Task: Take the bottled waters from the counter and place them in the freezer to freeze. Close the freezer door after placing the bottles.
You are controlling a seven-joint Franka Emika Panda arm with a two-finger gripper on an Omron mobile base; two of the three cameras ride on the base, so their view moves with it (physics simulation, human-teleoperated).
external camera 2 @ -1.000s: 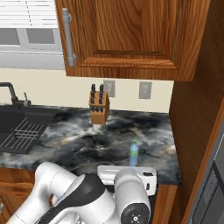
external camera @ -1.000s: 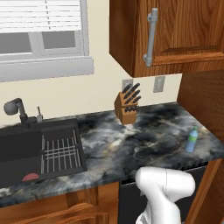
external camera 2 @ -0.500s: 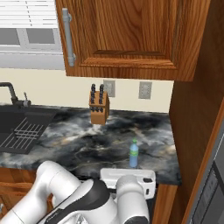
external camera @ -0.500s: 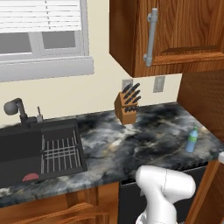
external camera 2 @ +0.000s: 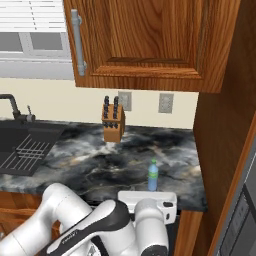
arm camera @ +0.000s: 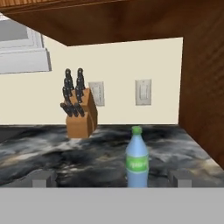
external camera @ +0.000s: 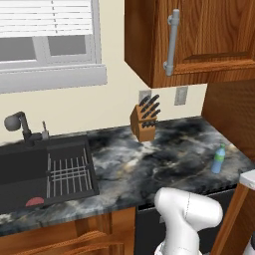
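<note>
One of the bottled waters, a translucent blue-green bottle [arm camera: 137, 164] with a green cap, stands upright on the dark veined counter [arm camera: 57, 153] near its right end. The same bottle [external camera: 218, 159] [external camera 2: 153, 176] sits close to the counter's front edge [external camera: 124, 194] [external camera 2: 90, 170]. My gripper [arm camera: 111, 179] is open. It sits level with the bottle and short of it, and the bottle is slightly right of the middle of the gap. The fingertips [arm camera: 41, 179] touch nothing. Part of the freezer's grey front is in view at the right edge of the right base view.
A wooden knife block [external camera: 144, 123] [external camera 2: 112, 127] [arm camera: 79, 116] stands at the back wall. The black sink [external camera: 45, 169] [external camera 2: 20, 145] with its wire rack lies to the left. A tall wooden side panel [external camera 2: 220, 140] [arm camera: 203, 87] closes the counter's right end. Upper cabinets [external camera: 199, 40] hang overhead.
The arm has shifted slightly in the right base view, the hand settling at the counter's front edge before the bottle. The bottle has not moved and the gripper stays open.
</note>
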